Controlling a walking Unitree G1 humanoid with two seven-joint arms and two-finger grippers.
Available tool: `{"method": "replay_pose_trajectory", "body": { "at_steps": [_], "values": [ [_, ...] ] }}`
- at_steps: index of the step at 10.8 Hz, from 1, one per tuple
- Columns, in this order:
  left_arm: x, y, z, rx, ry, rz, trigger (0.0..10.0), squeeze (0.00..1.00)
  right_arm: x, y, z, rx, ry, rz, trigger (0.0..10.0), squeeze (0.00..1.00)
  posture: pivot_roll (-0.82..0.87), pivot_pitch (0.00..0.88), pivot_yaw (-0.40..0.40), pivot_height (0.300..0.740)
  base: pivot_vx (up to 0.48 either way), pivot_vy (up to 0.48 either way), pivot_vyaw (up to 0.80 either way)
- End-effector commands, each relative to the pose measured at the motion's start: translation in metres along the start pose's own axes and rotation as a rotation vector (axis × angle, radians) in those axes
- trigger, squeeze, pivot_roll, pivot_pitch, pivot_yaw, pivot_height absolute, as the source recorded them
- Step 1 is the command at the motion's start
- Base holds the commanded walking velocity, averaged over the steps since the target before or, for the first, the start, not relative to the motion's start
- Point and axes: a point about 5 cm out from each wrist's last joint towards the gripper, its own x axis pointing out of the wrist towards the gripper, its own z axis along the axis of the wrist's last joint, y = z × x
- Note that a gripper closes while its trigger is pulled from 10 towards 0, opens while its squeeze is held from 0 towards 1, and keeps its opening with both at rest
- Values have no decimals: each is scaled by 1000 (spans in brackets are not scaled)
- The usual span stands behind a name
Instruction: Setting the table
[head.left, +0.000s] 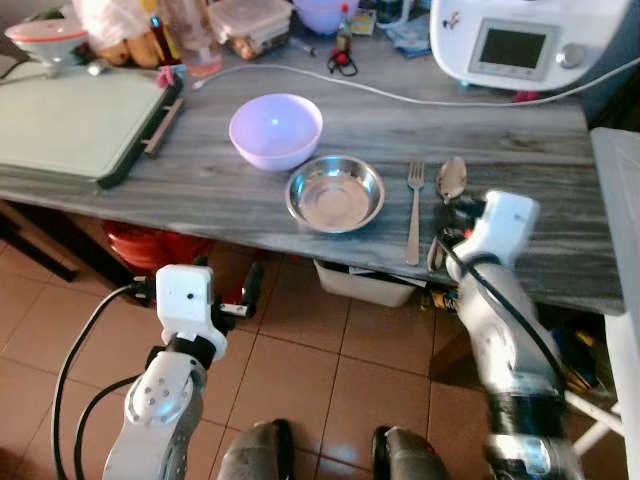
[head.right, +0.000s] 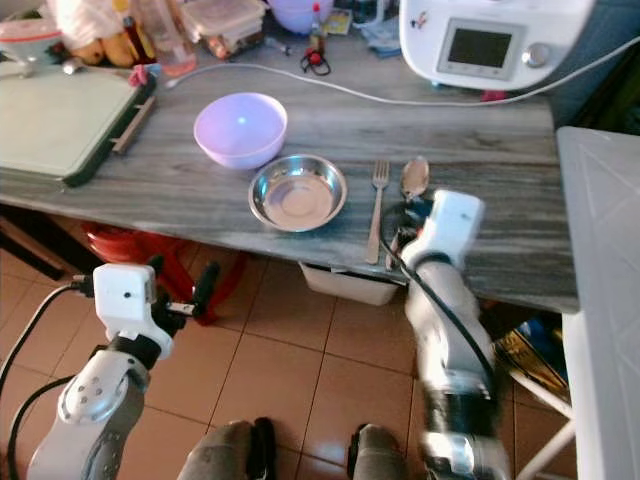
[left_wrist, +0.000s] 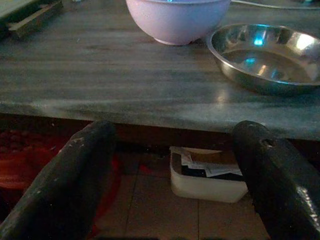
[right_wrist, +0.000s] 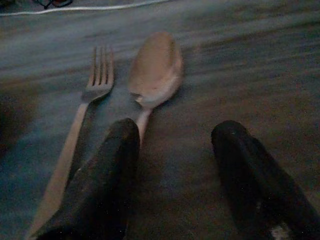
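Note:
On the grey wood-grain table (head.left: 200, 190) stand a lavender bowl (head.left: 275, 130) and, just right of it, a steel bowl (head.left: 335, 192). Further right, a fork (head.left: 415, 210) and a spoon (head.left: 452, 178) lie side by side, pointing away from me. My right gripper (right_wrist: 177, 132) is open low over the table at the upper handle, just below the spoon's bowl. One finger (right_wrist: 107, 185) covers the handle of the spoon (right_wrist: 155, 67), beside the fork (right_wrist: 95, 85). My left gripper (left_wrist: 172, 130) is open and holds nothing. It hangs below the table's front edge, facing both bowls.
A green board (head.left: 75, 120) lies at the table's left. A white kitchen appliance (head.left: 520, 40) with a cable (head.left: 400, 95) stands at the back right, food containers (head.left: 250, 22) at the back. Under the table are a white box (head.left: 360, 285) and something red (head.left: 150, 245). A white surface (head.left: 620, 200) borders the right.

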Motion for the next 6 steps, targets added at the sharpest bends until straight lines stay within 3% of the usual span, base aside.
{"method": "replay_pose_trajectory", "body": {
  "at_steps": [1, 2, 4, 6],
  "values": [
    [0, 3, -4, 2, 18, 14, 10000, 0, -3, 4, 5, -15, -28, 23, 10000, 1000, 31, 142, 52, 740, 0, 0, 0],
    [0, 2, -5, 1, 18, 14, 10000, 0, -7, 3, 5, -26, -41, 27, 10000, 1000, 28, 137, 51, 740, 0, 0, 0],
    [4, 3, -7, -9, 8, 19, 10000, 0, -32, 6, 8, -115, -141, 73, 10000, 1000, -3, 82, 45, 740, 0, 0, 0],
    [10, 2, -6, -4, -9, 10, 10000, 0, -36, 9, 9, -139, -167, 95, 10000, 1000, -14, 61, 43, 740, 0, 0, 0]
  ]
}}
